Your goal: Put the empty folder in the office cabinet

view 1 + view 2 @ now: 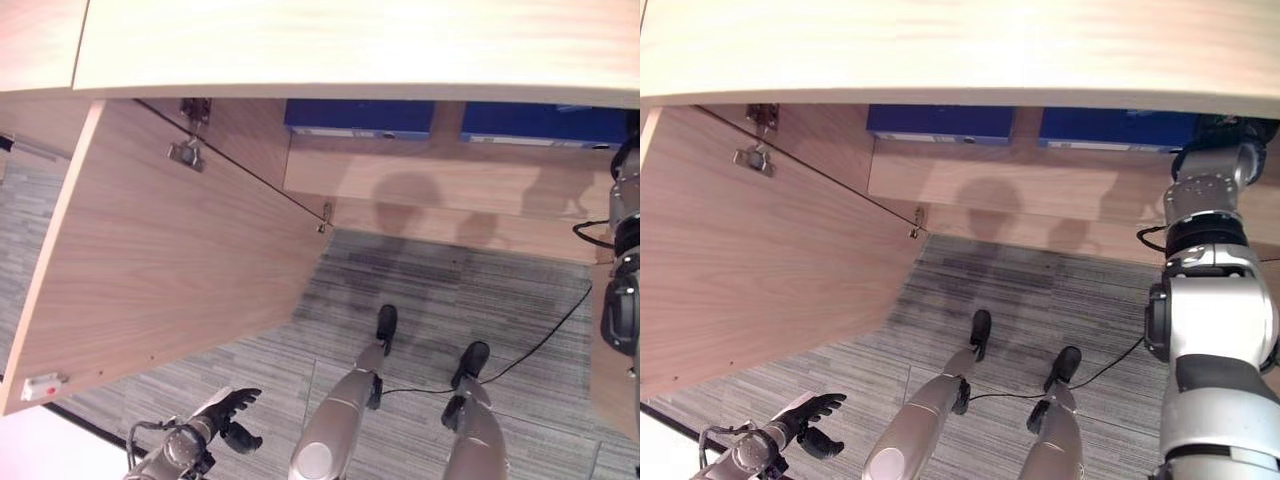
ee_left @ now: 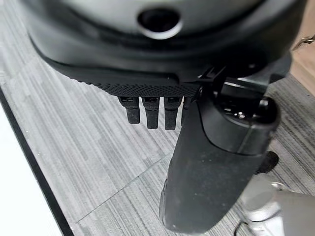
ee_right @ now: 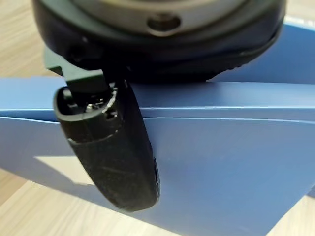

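— Risk first: my right hand [image 3: 118, 147] has its thumb pressed on the blue folder [image 3: 221, 162] inside the cabinet [image 1: 300, 50]; I judge a careless pull-out could drag it back off the shelf [image 1: 420, 180].

— And the left hand [image 1: 228, 410]?

— Relaxed, holding nothing, low over grey carpet [image 1: 440, 290]; the door [image 1: 160, 260] hangs open beside it.

Silver-grey arms; dark robot hand [image 1: 228, 408], textured palm.
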`<state>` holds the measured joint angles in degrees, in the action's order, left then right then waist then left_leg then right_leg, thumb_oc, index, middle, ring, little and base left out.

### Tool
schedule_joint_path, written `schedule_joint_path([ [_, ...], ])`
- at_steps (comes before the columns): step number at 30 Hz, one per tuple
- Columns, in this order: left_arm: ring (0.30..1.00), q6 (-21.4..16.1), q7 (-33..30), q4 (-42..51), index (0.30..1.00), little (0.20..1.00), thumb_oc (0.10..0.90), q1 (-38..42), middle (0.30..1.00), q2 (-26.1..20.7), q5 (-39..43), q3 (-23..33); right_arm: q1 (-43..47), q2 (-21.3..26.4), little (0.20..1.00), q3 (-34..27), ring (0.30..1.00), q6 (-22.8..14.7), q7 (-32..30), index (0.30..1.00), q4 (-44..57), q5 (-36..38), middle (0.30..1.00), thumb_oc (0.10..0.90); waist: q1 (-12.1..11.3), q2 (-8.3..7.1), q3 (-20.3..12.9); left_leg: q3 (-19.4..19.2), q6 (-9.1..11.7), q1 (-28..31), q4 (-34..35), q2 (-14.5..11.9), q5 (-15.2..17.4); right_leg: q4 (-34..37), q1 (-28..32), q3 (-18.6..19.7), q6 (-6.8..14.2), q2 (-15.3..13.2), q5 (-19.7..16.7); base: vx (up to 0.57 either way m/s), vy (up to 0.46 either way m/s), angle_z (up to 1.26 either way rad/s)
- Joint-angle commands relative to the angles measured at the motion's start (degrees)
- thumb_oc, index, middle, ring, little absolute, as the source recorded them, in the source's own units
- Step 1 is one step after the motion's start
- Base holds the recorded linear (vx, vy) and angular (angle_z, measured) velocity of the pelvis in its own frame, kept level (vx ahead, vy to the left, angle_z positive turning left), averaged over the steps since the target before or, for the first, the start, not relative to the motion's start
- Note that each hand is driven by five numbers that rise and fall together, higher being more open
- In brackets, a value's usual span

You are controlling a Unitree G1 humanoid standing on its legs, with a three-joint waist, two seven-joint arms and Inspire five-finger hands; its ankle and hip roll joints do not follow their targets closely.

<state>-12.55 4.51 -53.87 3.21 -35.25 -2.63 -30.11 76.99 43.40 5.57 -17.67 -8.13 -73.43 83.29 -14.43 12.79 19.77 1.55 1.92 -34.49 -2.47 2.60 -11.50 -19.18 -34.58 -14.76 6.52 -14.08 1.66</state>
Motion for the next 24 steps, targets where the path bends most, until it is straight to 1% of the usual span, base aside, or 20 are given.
schedule_joint_path([
  [1,0.9,1.5,-0.29,-2.92,0.9,0.9,0.8,-1.59,0.9,-6.08,-0.64,0.08,9.93,7.85,0.3,6.46,0.3,-2.73,2.22,0.3,6.8,-2.93,0.3,0.4,-2.39,-2.83,0.33,2.91,3.4,-2.79,-12.3,-4.24,11.64,-4.18,2.31,4.04,0.59,0.56,6.46,0.03,-0.049,0.38],
  [2,0.9,1.47,-0.39,-3.07,0.9,0.9,0.8,-1.45,0.9,-6.07,-0.72,0.08,10.35,7.96,0.3,6.51,0.3,-2.86,2.1,0.3,6.77,-2.54,0.3,0.4,-2.38,-2.92,0.36,3.03,3.37,-3.97,-13.41,-4.13,12.16,-5.98,0.96,4.04,0.43,0.33,7.39,0.14,-0.09,0.42],
  [3,0.9,1.45,-0.4,-3.21,0.9,0.9,0.8,-1.55,0.9,-6.34,-0.69,0.12,10.99,8.46,0.3,6.89,0.3,-2.96,2.05,0.3,6.51,-2.14,0.3,0.4,-2.35,-3.14,0.06,3.61,3.62,-4.12,-14.01,-4.04,13.89,-7.23,0.74,4.94,0.68,0.51,9.29,0.13,-0.077,0.41],
  [4,0.9,1.33,-0.69,-3.23,0.9,0.9,0.8,-1.66,0.9,-6.26,-0.82,0.06,11.47,8.55,0.3,7.28,0.3,-3.74,1.52,0.3,6.65,-2.27,0.3,0.4,-2.24,-3.29,0.17,3.72,3.63,-5.05,-15.17,-4.04,14.27,-8.64,-0.14,4.93,0.5,0.33,10.05,0.13,-0.076,0.28],
  [6,0.9,1.62,-0.97,-3.47,0.9,0.9,0.8,-1.38,0.9,-5.97,-1.04,-0.12,11.56,8.33,0.3,7.35,0.3,-3.78,1.21,0.3,7.55,-1.85,0.3,0.4,-1.96,-3.61,0.37,4.2,3.54,-6.29,-16.86,-4.05,15.01,-11.1,-1.64,5.17,0.06,0.45,11.21,0.03,-0.044,0.21],
  [9,0.9,1.46,-1.73,-3.61,0.9,0.9,0.8,-1.3,0.9,-5.82,-1.16,-0.27,12.69,7.63,0.3,8.24,0.3,-4.22,-0.33,0.3,6.65,-2.28,0.3,0.4,-1.78,-4.17,0.74,4.27,3.29,-7.6,-18.74,-4.06,15.8,-12.8,-2.51,4.91,-0.27,0.54,11.91,0.02,-0.039,0.07],
  [11,0.9,1.86,-2.36,-3.57,0.9,0.9,0.8,-0.66,0.9,-5.17,-1.11,-0.74,12.39,6.02,0.3,6.94,0.3,-4.38,-1.77,0.3,5.56,-1.46,0.3,0.4,-1.5,-4.66,0.88,4.44,3.23,-7.3,-18.34,-3.91,15.93,-12.58,-1.98,4.49,-0.44,1.01,12.33,0.03,-0.052,0.02],
  [12,0.9,1.87,-2.4,-3.6,0.9,0.9,0.8,-0.68,0.9,-5.21,-1.1,-0.71,12.33,5.95,0.3,6.86,0.3,-4.4,-1.86,0.3,5.62,-1.5,0.3,0.4,-1.44,-4.7,0.91,4.47,3.24,-7.22,-18.28,-3.91,15.92,-12.54,-1.88,4.44,-0.46,1.01,12.35,0.02,-0.034,0.01],
  [14,0.9,2.27,-2.95,-3.56,0.9,0.9,0.8,0.36,0.9,-4.8,-0.61,-0.9,12.89,5.45,0.3,6.87,0.3,-3.37,-4.33,0.3,2.06,-1.9,0.3,0.4,-1.05,-5.51,0.87,4.73,3.41,-6.68,-17.8,-3.95,15.93,-12.38,-1.48,4.29,-0.51,1.18,12.46,0.0,0.0,0.0],
  [15,0.9,2.32,-3.0,-3.63,0.9,0.9,0.8,0.51,0.9,-4.75,-0.56,-0.97,13.42,5.52,0.3,7.11,0.3,-3.2,-4.39,0.3,1.64,-1.95,0.3,0.4,-1.06,-5.51,0.93,4.73,3.43,-6.63,-17.71,-3.95,15.9,-12.32,-1.44,4.27,-0.53,1.18,12.47,0.0,0.0,0.0],
  [18,0.9,2.4,-4.33,-3.91,0.9,0.9,0.8,0.93,0.9,-4.58,0.47,-1.11,17.55,5.19,0.3,10.25,0.3,0.15,-7.55,0.3,-1.8,-5.99,0.3,0.4,-0.81,-6.59,1.31,4.75,3.45,-6.42,-17.32,-4.01,15.9,-12.35,-1.43,3.97,-0.77,1.35,12.59,0.0,0.0,0.0],
  [21,0.9,2.95,-5.08,-4.64,0.9,0.9,0.8,2.16,0.9,-3.44,0.87,-1.25,18.66,4.55,0.3,11.28,0.3,1.19,-8.6,0.3,-2.97,-6.53,0.3,0.4,-0.54,-7.24,1.51,4.9,3.46,-6.36,-17.39,-3.95,16.01,-12.43,-1.17,3.78,-1.09,1.46,12.89,0.0,0.0,0.0],
  [24,0.9,3.14,-5.8,-5.38,0.9,0.9,0.8,2.99,0.9,-2.31,0.77,-1.93,19.25,4.21,0.3,11.17,0.3,1.05,-9.16,0.3,-3.76,-5.85,0.3,0.4,-0.6,-7.71,1.55,5.09,3.48,-6.25,-16.86,-3.91,15.96,-12.33,-1.01,3.41,-1.16,1.46,12.98,0.0,0.0,0.0],
])
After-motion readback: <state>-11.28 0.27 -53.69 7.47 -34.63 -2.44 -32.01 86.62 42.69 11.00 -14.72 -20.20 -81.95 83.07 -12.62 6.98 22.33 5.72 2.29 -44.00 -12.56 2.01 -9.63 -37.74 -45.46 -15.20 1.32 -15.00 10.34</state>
